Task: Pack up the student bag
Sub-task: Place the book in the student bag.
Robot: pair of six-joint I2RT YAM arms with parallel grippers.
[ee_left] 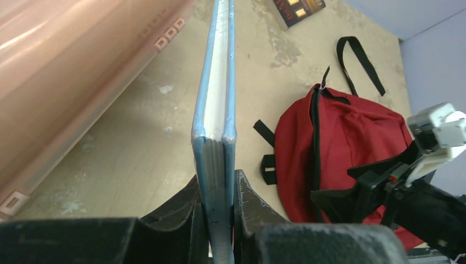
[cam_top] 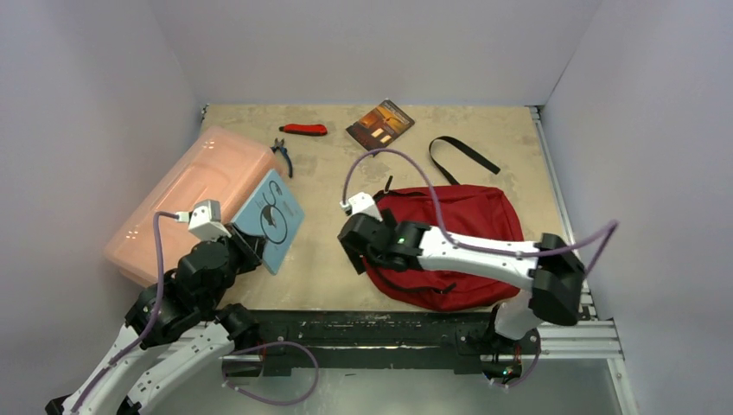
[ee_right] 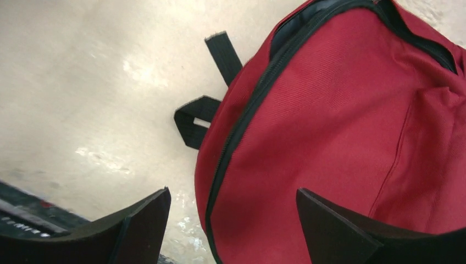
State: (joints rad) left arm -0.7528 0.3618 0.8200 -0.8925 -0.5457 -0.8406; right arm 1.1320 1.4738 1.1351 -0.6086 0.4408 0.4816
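1. One red backpack (cam_top: 471, 216): flat on the worktop (cam_top: 328, 259), right side; likely soft, limp, light; best taken by the zipper edge.
2. Left gripper (ee_left: 218, 187): pinching a blue book (ee_left: 217, 82).
3. Right gripper (ee_right: 232, 192): spread over the backpack.

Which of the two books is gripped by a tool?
The light blue book, clamped in the left tool; the dark brown book lies free farther back.

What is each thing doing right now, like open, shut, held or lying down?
left gripper, shut on the blue book
blue book, closed, gripped by one edge
right gripper, open, over the student bag
student bag, lying flat, not held
pink box, lid shut
pliers, lying untouched
brown booklet, closed, lying flat
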